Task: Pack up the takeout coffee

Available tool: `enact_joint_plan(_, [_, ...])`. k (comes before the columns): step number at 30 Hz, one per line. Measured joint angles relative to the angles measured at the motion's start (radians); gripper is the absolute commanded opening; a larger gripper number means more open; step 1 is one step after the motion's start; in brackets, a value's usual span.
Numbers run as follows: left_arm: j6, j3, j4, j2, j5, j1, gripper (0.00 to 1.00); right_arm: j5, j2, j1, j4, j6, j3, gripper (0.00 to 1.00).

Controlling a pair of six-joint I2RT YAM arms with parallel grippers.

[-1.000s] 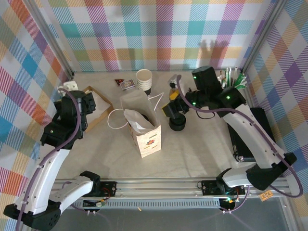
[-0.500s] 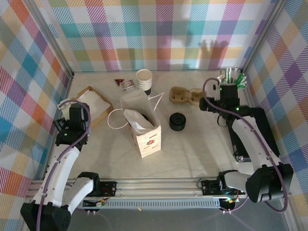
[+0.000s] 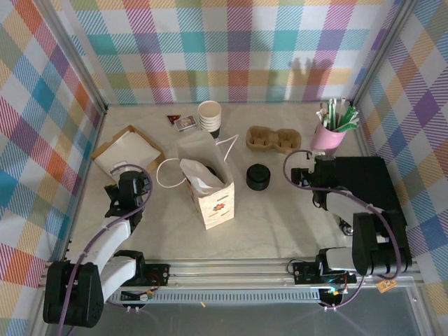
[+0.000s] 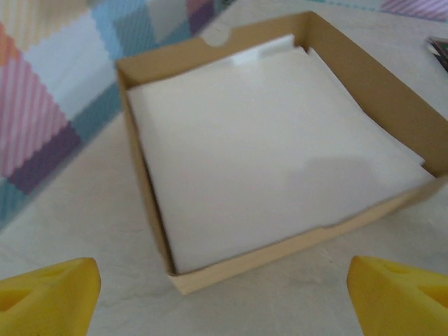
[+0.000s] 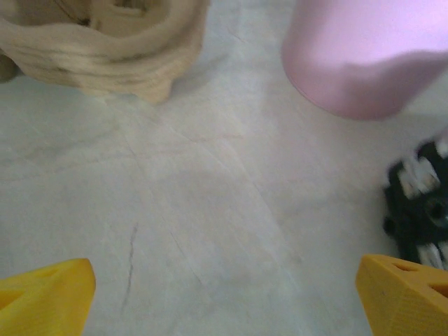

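Yellow-tipped and agape, left end effector (image 4: 222,297) faces cardboard box (image 4: 280,252), right end effector (image 5: 224,297) pink cup (image 5: 364,63).

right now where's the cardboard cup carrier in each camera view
top external: cardboard cup carrier sits at the back, right of centre.
right wrist: the carrier fills the upper left corner, cut off by the frame edge.
shared landmark: the pink cup stands just to its right in both.
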State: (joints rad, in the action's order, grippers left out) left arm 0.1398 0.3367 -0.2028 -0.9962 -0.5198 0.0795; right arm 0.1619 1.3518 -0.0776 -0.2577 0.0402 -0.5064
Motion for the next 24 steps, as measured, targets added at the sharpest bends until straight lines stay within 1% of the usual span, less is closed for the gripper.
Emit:
enact_joint_plan(3, [-0.013,-0.066,-0.124,-0.043,0.047,-0.003,0.94,-0.054,0.049,0.006,-0.100,0.030,0.008,0.97])
enact_joint_plan(7, [-0.025,-0.116,-0.273,-0.083,0.094,-0.018,0.96,-0.142,0.074,0.032,-0.176,0.043,0.008,0.97])
enact_joint_plan(9, [-0.023,-0.132,-0.347,-0.099,0.126,-0.042,0.96,-0.186,0.076,0.043,-0.225,0.039,0.014,0.97])
enact_joint_plan(13, [-0.005,-0.144,-0.469,-0.154,0.219,-0.100,0.97,-0.248,0.106,0.057,-0.386,0.026,0.062,0.99])
enact_joint_plan(17, [0.001,-0.142,-0.546,-0.228,0.306,-0.115,0.99,-0.267,0.174,0.063,-0.503,0.016,0.111,0.99])
enact_joint_plan(20, [-0.003,-0.130,-0.607,-0.298,0.352,-0.115,1.00,-0.268,0.188,0.068,-0.517,0.003,0.121,0.99])
enact_joint_plan(24, [-0.026,-0.103,-0.758,-0.433,0.409,-0.118,1.00,-0.253,0.188,0.070,-0.537,-0.011,0.117,0.99])
